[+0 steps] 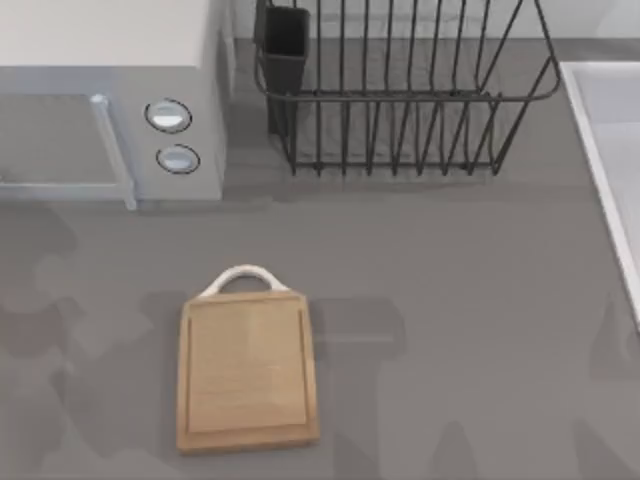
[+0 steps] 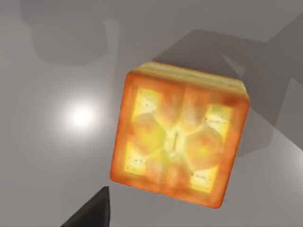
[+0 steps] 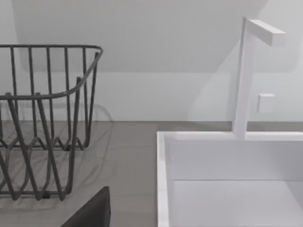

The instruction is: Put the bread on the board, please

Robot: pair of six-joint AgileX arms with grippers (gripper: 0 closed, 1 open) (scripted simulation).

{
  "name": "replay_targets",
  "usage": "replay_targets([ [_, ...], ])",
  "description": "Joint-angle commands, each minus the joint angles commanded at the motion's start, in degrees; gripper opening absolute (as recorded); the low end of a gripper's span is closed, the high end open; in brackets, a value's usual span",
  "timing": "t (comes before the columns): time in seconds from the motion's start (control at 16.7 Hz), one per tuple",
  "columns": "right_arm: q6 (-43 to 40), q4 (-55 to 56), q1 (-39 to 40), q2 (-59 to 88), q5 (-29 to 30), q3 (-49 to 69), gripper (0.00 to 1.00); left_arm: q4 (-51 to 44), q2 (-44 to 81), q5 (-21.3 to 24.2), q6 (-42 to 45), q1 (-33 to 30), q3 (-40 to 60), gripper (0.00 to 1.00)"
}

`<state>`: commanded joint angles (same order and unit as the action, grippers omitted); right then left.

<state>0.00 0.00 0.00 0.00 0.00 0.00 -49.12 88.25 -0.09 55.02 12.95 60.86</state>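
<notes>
The bread [image 2: 179,137] is a blocky golden-yellow chunk with an orange-brown crust and pale layered sides. In the left wrist view it lies on the grey table, close below the camera. A dark part of my left gripper [image 2: 90,213] hangs beside the bread and apart from it. The board [image 1: 247,365] is a light-wood rectangle with an edge groove. It lies flat at the table's front, left of centre, with its white loop handle [image 1: 242,276] pointing to the back and nothing on it. A dark part of my right gripper [image 3: 92,212] hangs over the table near the sink.
A microwave [image 1: 110,100] stands at the back left. A dark wire dish rack [image 1: 400,90] with a black cup [image 1: 284,45] stands at the back centre. A white sink [image 3: 232,184] with a faucet [image 3: 244,75] runs along the right edge [image 1: 610,170].
</notes>
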Motion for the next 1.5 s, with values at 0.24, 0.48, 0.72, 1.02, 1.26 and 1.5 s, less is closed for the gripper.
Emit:
replay_targets([
  [0.24,0.0,0.0,0.0,0.0,0.0,0.0,1.00,-7.4,13.9,0.0,8.9,2.1,10.5,1.00],
  [0.48,0.0,0.0,0.0,0.0,0.0,0.0,1.00,-10.0,19.4,0.2,12.9,2.7,16.0,1.00],
  [0.72,0.0,0.0,0.0,0.0,0.0,0.0,1.00,-10.1,19.4,0.2,12.9,2.7,16.1,1.00],
  [1.02,0.0,0.0,0.0,0.0,0.0,0.0,1.00,-8.4,17.7,0.1,12.5,2.4,12.7,1.00],
  [1.26,0.0,0.0,0.0,0.0,0.0,0.0,1.00,-2.0,18.6,0.1,13.1,2.9,6.9,1.00],
  [1.5,0.0,0.0,0.0,0.0,0.0,0.0,1.00,4.1,24.7,0.2,13.1,2.9,6.8,1.00],
])
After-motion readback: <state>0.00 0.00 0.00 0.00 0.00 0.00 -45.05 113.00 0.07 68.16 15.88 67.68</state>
